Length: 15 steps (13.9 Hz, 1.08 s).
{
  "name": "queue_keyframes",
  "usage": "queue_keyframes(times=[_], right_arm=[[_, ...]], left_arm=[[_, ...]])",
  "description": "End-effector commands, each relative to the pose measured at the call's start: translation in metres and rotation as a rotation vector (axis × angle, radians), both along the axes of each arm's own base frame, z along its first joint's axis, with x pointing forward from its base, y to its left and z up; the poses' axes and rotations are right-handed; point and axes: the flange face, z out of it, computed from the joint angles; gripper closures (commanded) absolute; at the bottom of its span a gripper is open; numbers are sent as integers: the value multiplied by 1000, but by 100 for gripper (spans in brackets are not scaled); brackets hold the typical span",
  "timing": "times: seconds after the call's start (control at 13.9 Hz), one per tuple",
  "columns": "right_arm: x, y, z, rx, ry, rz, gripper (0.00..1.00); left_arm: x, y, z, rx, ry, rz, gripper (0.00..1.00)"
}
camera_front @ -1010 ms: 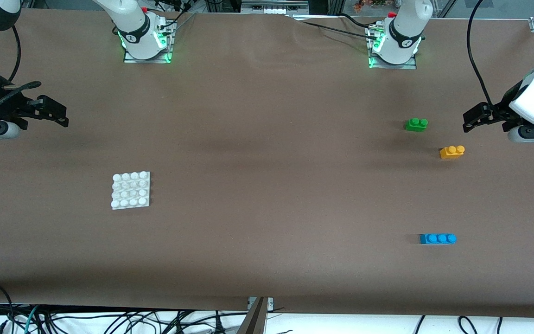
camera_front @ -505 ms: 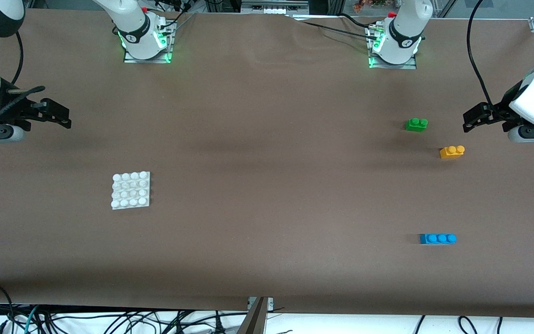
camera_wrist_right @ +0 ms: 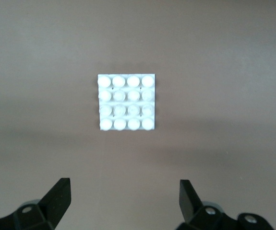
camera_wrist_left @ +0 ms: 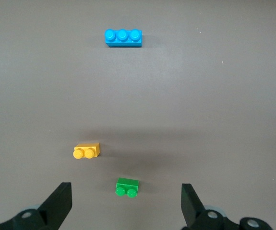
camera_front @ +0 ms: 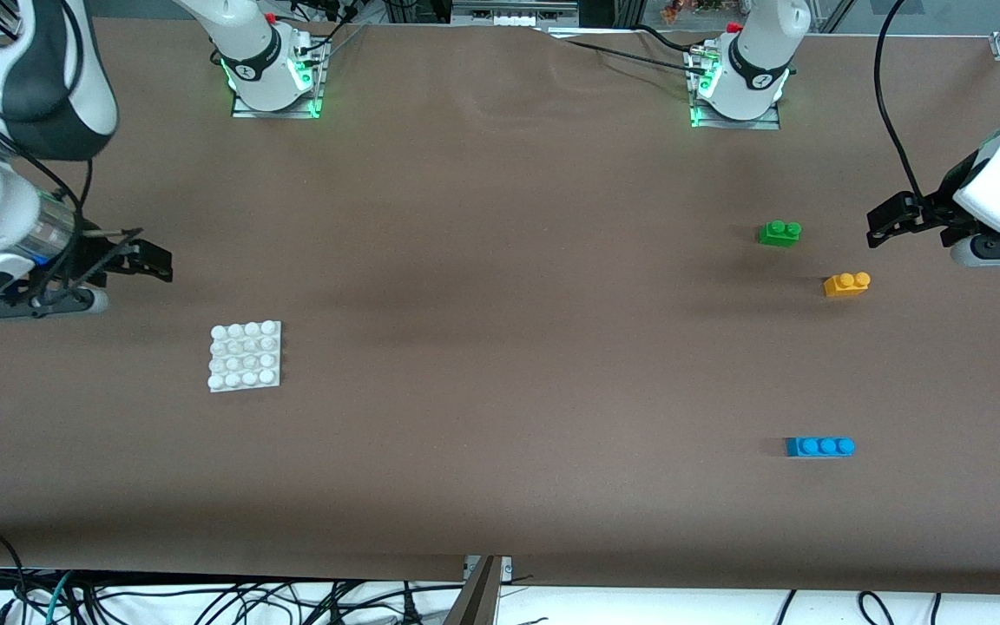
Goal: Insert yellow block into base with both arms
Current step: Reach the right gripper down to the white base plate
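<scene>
Yellow block (camera_front: 846, 284): light, rigid, likely slick; grip its flat sides, below the studs. Left gripper (camera_front: 880, 226) and right gripper (camera_front: 155, 265): both open, empty.

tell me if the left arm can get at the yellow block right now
Probably yes: the open left gripper hangs empty near the yellow block; the green brick sits apart from it.

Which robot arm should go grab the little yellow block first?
The left arm. Its open end effector hangs at the same end of the table as the yellow block, with nothing in it. The right end effector, also open, is near the base, far from the block.
</scene>
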Motion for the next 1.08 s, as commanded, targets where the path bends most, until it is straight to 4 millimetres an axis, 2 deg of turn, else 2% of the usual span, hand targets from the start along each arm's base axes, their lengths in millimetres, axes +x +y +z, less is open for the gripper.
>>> queue_keyframes(times=[0.0, 0.07, 0.29, 0.58, 0.79, 1.01], right_arm=[[8, -22, -52, 34, -27, 13, 0], [15, -29, -78, 69, -29, 18, 0], [29, -52, -135, 114, -52, 14, 0], [36, -62, -193, 151, -77, 0, 0], [39, -62, -224, 166, -106, -3, 0], [41, -54, -245, 173, -124, -7, 0]], left_arm=[[2, -2, 5, -15, 2, 2, 0], [2, -2, 5, -15, 2, 2, 0], [2, -2, 5, -15, 2, 2, 0], [2, -1, 5, -15, 2, 4, 0], [2, -1, 5, -15, 2, 4, 0], [2, -2, 5, -15, 2, 2, 0]])
